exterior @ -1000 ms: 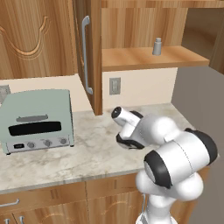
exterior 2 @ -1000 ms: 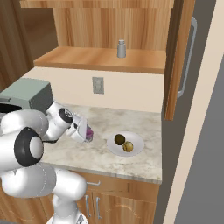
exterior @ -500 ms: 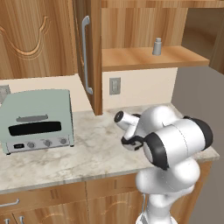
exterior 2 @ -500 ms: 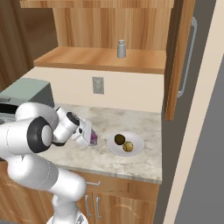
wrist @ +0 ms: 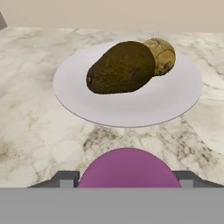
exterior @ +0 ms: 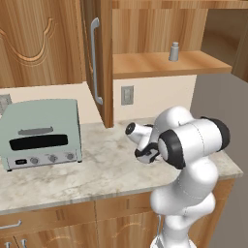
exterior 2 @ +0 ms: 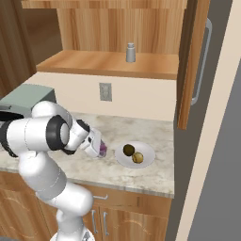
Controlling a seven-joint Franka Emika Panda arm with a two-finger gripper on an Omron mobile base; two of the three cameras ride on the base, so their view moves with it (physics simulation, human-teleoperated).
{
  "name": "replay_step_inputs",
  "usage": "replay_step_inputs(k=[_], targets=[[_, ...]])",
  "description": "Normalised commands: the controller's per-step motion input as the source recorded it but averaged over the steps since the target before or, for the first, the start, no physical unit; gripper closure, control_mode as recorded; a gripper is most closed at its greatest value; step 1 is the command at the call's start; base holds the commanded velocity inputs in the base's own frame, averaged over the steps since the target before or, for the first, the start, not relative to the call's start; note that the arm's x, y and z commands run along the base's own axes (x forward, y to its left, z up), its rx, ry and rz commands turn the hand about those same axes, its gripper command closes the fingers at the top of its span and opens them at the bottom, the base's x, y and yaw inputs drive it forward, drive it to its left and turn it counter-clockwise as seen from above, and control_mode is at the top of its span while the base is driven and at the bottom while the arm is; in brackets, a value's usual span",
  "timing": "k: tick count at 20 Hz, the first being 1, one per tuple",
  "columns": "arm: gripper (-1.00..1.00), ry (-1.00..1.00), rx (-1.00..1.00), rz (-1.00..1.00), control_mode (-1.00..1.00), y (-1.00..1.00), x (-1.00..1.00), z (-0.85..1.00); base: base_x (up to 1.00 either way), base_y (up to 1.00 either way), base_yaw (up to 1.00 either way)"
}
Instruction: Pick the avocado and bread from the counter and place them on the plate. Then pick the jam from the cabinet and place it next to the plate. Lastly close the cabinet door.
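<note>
Pincer [exterior 2: 100, 149] grips the purple jam [wrist: 127, 168], low over the worktop [exterior 2: 141, 176]; plate [wrist: 127, 109] with avocado [wrist: 121, 67] and bread [wrist: 161, 54] lies just ahead, so the jar sets down short of its rim

jam [wrist: 127, 168] bottom cut off by the frame; bread [wrist: 162, 54] partly hidden behind avocado [wrist: 122, 68]

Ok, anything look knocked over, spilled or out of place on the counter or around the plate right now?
Nothing stands out. The avocado and bread sit touching each other on the plate, the jam is upright between the jaws just short of it, and the cabinet door stands open, as expected.
</note>
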Motion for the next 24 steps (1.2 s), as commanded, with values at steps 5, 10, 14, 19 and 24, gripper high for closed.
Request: replay_step_inputs(k=[5,10,14,19,24], targets=[[-1.0,0.0,-0.01,-0.04,-1.0,0.0,0.15,-0.38,0.0,0.0,0.0],[-1.0,0.0,-0.01,-0.04,-1.0,0.0,0.0,-0.25,0.0,0.0,0.0],[-1.0,-0.04,-0.01,-0.03,-1.0,0.0,-0.03,-0.12,0.0,0.0,0.0],[-1.0,-0.06,-0.02,-0.03,-1.0,0.0,-0.14,-0.07,0.0,0.0,0.0],[-1.0,-0.07,-0.01,-0.01,-1.0,0.0,-0.4,0.0,0.0,0.0,0.0]])
